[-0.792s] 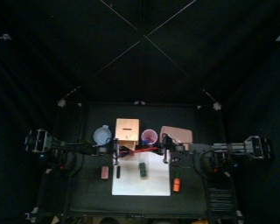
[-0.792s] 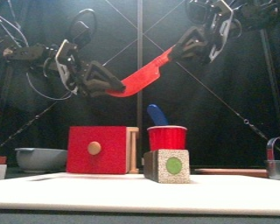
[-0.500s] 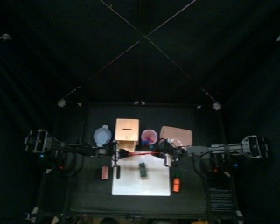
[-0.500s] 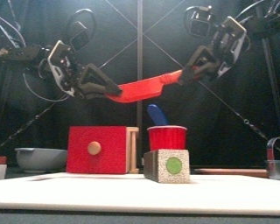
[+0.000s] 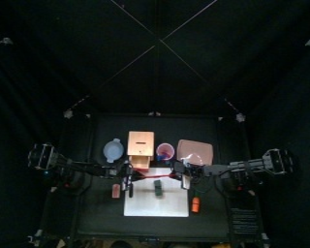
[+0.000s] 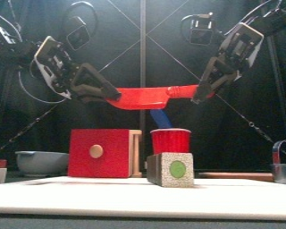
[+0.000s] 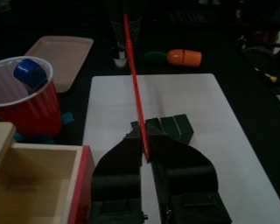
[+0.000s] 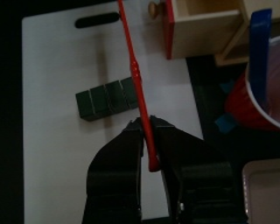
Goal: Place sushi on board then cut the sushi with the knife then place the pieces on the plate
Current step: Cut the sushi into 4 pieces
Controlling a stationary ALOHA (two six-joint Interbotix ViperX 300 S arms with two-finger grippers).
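- Since the earlier frames the right gripper (image 6: 203,89) has been brought down, still holding the right end of the flat red toy knife (image 6: 146,96). The knife has been swung from a slant to level.
- Both ends of the knife are now held high above the table. The left gripper (image 6: 110,92) is clamped on the left end. The right jaws are seen pressed together on the handle in the right wrist view. This is judged to be a handover or a re-grip before cutting.
- A white rectangular cutting board (image 5: 155,199) lies at the near centre of the table, below the raised knife.
- A pale wooden box (image 6: 104,152) with a red drawer front stands behind the board, towards the left.
- A flat pink tray (image 5: 194,150) lies behind the board on the right. Nothing is seen on it, so no pieces have been delivered.
- A red cup (image 6: 172,141) holding a blue toy knife (image 6: 160,116) stands between the box and the tray.
- A dark green toy sushi roll (image 6: 171,168) rests on the board, well below the knife. Its blocks are joined in one row. The first step is thus judged done and the cutting not yet begun.
- A small orange toy (image 5: 194,203) lies just beside the board's right edge.
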